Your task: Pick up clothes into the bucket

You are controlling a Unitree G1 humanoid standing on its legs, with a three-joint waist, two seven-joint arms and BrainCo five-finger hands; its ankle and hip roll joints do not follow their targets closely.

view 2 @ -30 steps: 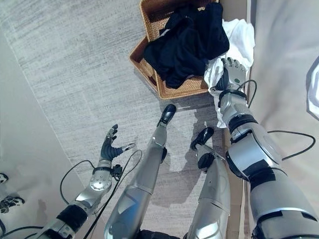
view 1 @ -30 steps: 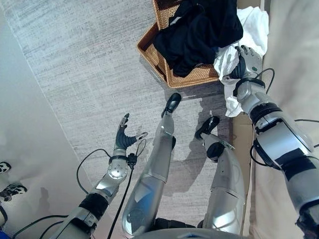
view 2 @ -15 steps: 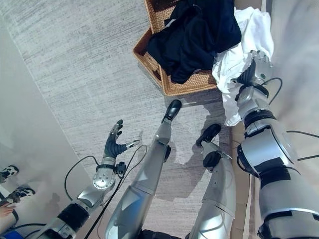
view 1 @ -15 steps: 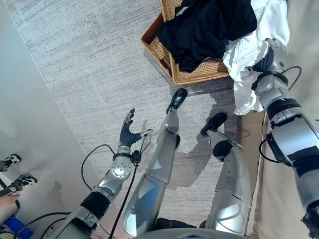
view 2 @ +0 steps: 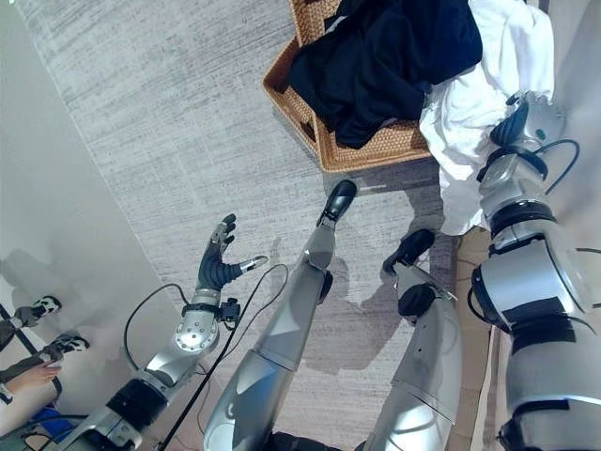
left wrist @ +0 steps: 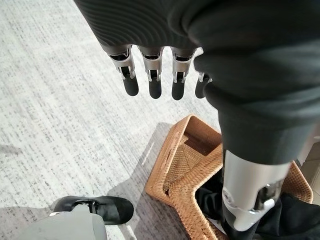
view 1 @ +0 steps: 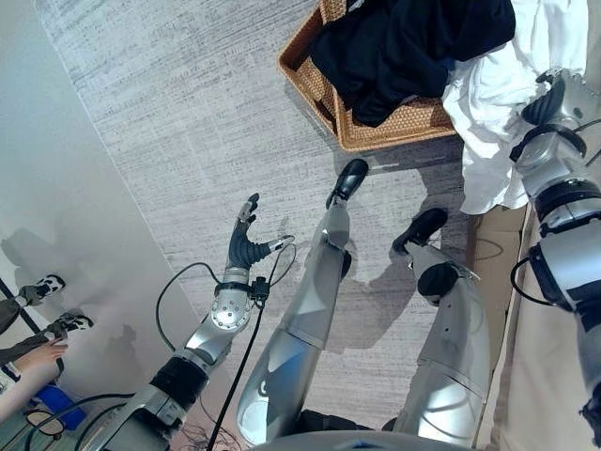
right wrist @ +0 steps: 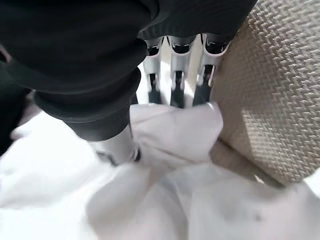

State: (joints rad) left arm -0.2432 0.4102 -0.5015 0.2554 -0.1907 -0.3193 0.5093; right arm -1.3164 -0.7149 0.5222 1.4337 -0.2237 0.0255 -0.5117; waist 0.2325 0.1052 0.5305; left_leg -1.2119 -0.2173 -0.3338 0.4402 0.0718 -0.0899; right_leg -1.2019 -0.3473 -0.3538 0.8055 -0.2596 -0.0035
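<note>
At the lower left of the left eye view, a person's hand (view 1: 36, 359), sleeve, lower legs and shoes poke in from the edge; the rest of the person is cut off.

A bit further in, the robot's left hand (view 1: 246, 246) hangs over the grey woven carpet (view 1: 178, 122). Its fingers are spread out and loose, and it holds nothing. In the left wrist view the dark fingertips (left wrist: 155, 90) point straight out over the carpet.

Further up, near the top middle, sits the brown woven wicker basket (view 1: 343, 117). Its top part is cut off by the edge of the frame. A big black cloth (view 1: 408, 42) lies piled in the basket and hangs over its rim, so the inside is mostly hidden.

At the upper right, a white crumpled cloth (view 1: 493, 103) lies just beside the basket, touching its right side and the black cloth. It hangs down over the beige woven cushion edge (right wrist: 280, 85) toward the carpet.

The right hand (view 2: 526, 117) is pushed into the white cloth. In the right wrist view its fingers (right wrist: 176, 82) go down into the folds and the thumb is at the cloth on the other side, and the hand is closing on it. The fingertips are hidden in the cloth.
</note>
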